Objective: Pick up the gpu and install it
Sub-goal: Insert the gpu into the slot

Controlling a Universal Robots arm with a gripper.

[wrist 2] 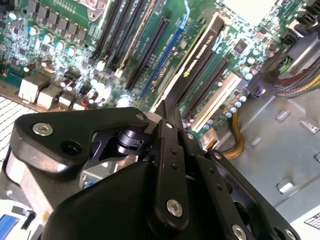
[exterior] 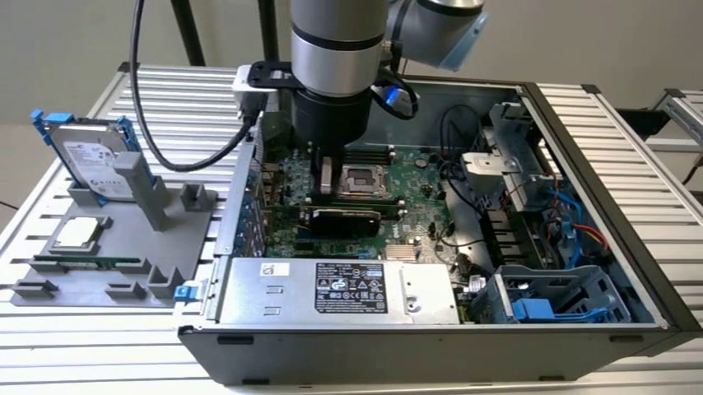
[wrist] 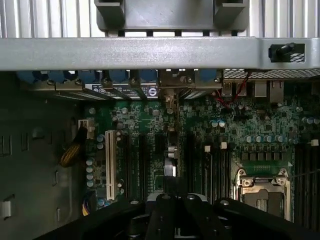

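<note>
Your gripper (exterior: 329,197) was down inside the open computer case (exterior: 598,177), its fingers pressed together just above the top edge of the gpu (exterior: 346,219). In the exterior view the card stood on its long edge on the motherboard (exterior: 423,177), just beside the processor socket (exterior: 363,175), between that socket and the silver power supply box (exterior: 329,290). Its black cooler faced away from the socket.

In the second wrist view the gripper (wrist 2: 166,112) met at a narrow tip over the gpu (wrist 2: 200,55), which ran edge-on along the row of long expansion slots. In the first wrist view you could see the gripper (wrist: 172,198) closed over the gpu (wrist: 170,150), again edge-on, with the processor socket (wrist: 260,192) near it, a few slots away. The far end of the card reached the rear wall of the case (wrist: 150,52). Whether the card was fully seated in its slot could not be told.

Well apart from the socket, outside the case toward the exterior view's left, a grey holder (exterior: 132,239) sat on the slatted table (exterior: 615,111). It carried the silver hard drive (exterior: 94,160) with blue rails standing upright, a flat silver chip (exterior: 79,233) and a narrow green memory stick (exterior: 88,263).
</note>
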